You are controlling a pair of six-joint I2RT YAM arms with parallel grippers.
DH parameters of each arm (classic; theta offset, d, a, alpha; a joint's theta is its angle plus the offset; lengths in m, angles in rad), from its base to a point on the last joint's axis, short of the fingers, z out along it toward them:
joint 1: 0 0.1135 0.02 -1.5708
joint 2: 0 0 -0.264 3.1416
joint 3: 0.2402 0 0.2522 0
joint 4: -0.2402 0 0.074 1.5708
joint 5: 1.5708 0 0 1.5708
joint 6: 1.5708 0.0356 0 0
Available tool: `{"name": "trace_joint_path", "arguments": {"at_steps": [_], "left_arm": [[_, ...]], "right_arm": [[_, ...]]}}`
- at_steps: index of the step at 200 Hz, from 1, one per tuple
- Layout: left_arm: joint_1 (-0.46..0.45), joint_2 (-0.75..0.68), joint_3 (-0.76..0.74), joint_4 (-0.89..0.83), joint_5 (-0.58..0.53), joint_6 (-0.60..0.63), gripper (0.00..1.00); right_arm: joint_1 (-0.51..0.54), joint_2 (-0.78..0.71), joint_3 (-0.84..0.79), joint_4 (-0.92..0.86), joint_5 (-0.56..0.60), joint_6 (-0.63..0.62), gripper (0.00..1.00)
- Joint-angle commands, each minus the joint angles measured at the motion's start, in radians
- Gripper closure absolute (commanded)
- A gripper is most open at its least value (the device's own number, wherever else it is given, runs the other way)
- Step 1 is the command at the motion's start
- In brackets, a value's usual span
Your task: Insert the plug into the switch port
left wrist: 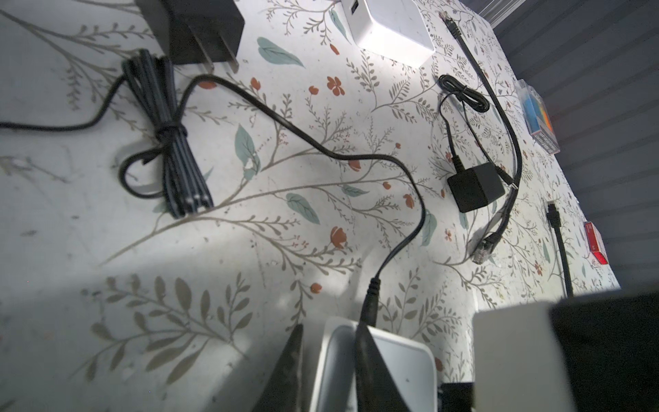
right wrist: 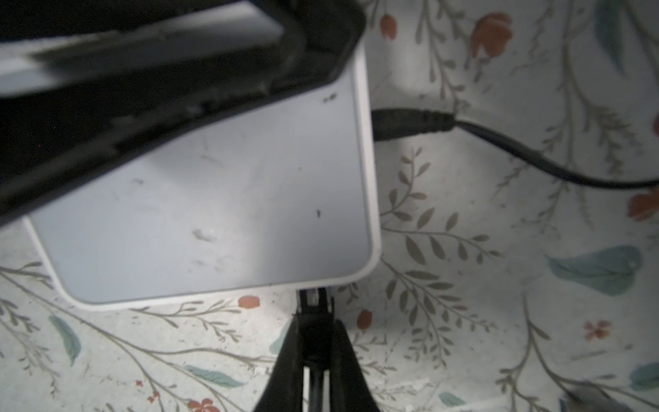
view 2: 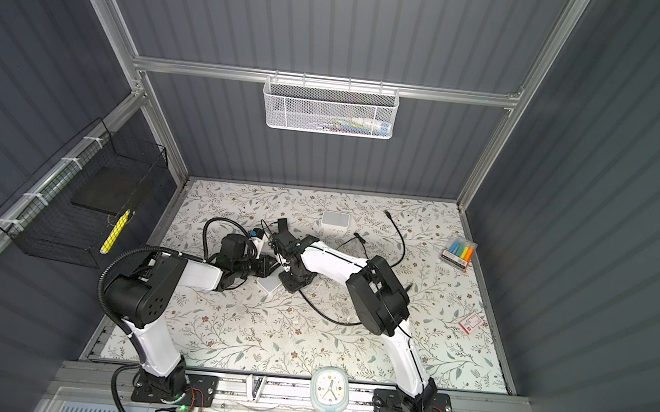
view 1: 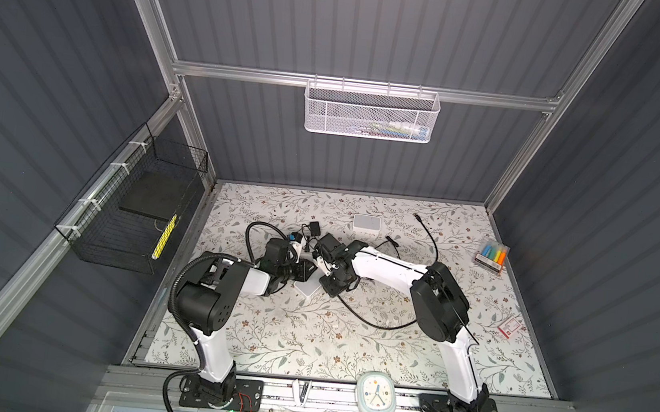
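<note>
Our left pincer (left wrist: 328, 330) sits narrowly closed on the switch (right wrist: 214, 214), one finger laid over its top and one against its side wall, so we judge the box braced. The switch lies flat near the middle of the worktop (view 1: 306, 338). It looks like a light, smooth plastic box that would skid under a push if unheld. A power lead (right wrist: 410, 123) enters one of its sides.

At the neighbouring edge our right pincer (right wrist: 315, 323) is clamped on the plug (right wrist: 313, 298), gripping its black boot. The clear tip touches the switch wall, but we cannot tell whether it sits in a port. We take the plug to be small, rigid and brittle at the latch, so the boot is the place to hold it, pushing straight.

Its cable (view 1: 370, 322) is limp and loops rightward over bare worktop, leaving slack. The marker pack (view 1: 491, 255) and red box (view 1: 509, 328) lie near the right edge, well apart.
</note>
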Motion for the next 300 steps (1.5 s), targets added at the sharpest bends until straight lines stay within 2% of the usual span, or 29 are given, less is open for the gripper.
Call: {"name": "trace_joint_path", "arguments": {"at_steps": [1,300], "left_arm": [[-0.129,0.076,-0.062,-0.235,0.232,-0.041,0.76],[-0.157,0.146,-0.074,-0.140,0.291,-0.076,0.77]], "right_arm": [[0.014,0.010,0.119,0.438,-0.051,0.007,1.00],[0.003,0.053,0.198,0.485,-0.053,0.019,1.00]]}}
